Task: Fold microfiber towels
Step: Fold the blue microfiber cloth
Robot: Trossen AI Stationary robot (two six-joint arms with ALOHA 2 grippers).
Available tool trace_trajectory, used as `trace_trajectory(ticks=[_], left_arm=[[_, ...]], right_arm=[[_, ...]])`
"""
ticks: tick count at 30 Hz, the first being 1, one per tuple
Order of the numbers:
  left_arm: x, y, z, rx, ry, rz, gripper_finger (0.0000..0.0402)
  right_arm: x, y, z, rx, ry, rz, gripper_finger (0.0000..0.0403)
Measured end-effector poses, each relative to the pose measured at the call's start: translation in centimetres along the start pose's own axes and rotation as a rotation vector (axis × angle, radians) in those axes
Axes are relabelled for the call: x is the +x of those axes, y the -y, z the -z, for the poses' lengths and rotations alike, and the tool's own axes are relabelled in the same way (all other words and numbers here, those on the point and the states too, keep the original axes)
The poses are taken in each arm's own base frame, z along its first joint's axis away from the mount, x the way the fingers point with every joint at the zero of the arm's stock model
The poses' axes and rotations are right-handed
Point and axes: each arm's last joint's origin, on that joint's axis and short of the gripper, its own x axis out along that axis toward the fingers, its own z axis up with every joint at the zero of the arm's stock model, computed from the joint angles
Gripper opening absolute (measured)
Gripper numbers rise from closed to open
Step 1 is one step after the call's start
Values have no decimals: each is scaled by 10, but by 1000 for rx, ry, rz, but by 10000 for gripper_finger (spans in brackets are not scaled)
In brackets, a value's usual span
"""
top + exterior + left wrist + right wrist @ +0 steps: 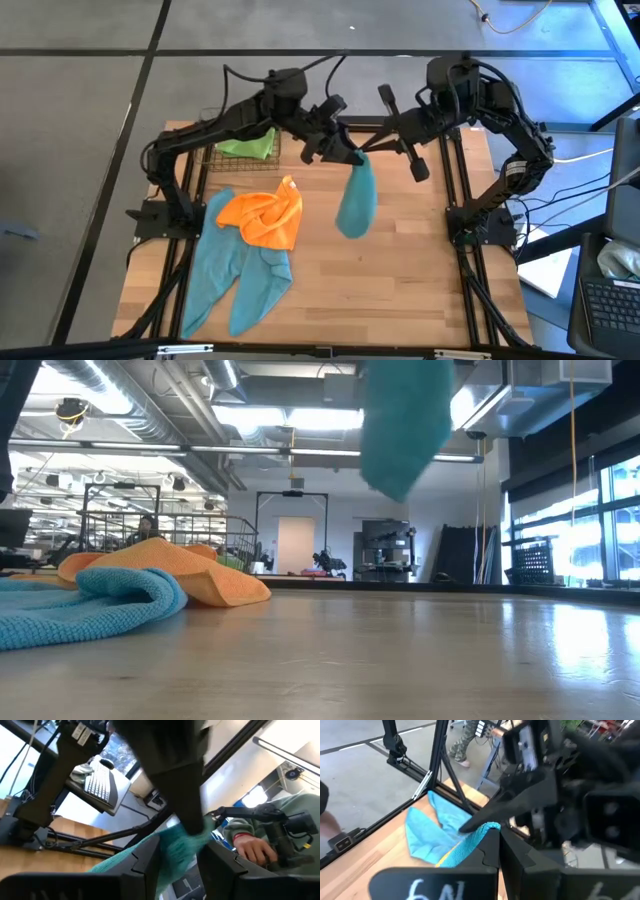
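High view shows you one teal towel [356, 200] hanging in the air over the middle of the wooden table [400, 290]. Both arms meet at its top corner. The right gripper [362, 150] has its fingers pressed together on that corner, and you can see the same pinch close up in the right wrist view [490, 831]. The left gripper [337, 150] is right beside it. Its fingers [150, 857] stand a little apart with teal cloth between them, but you cannot tell for sure if they squeeze it or just sit around it.

Low view shows you the bottom of the hanging towel [403, 422] well above the table top, so it is not lying down flat.

Now look at what waits for you. An orange towel [265, 215] lies crumpled on the left side of the table, on top of more teal towels [235, 270] that are spread out and wrinkled. A lime green towel [247, 146] sits bunched in a wire basket [212, 155] at the far left corner.

You can see no neat folded towel anywhere. So, judging from this, you are near the start. The towel in the air most likely needs to be laid flat and folded, and then the orange, the green and the other teal ones are all left to do.
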Motion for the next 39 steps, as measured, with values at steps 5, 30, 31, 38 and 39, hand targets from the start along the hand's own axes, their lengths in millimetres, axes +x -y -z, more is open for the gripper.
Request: trace_trajectory(ticks=[5, 30, 31, 38, 39], left_arm=[[-6, -3, -4, 3, 13, -10, 117], [-31, -18, -3, 87, -52, -141, 0], [-32, -17, -2, 91, -60, -146, 0], [-46, 3, 3, 248, -93, -205, 0], [-50, 7, 2, 300, -80, -238, 0]], right_arm=[[0, -1, 2, 16, -23, -10, 8], [13, 10, 29, 194, -182, 20, 17], [13, 14, 31, 216, -177, 38, 23], [12, 44, 48, 478, -133, 113, 113], [14, 46, 50, 507, -120, 84, 131]])
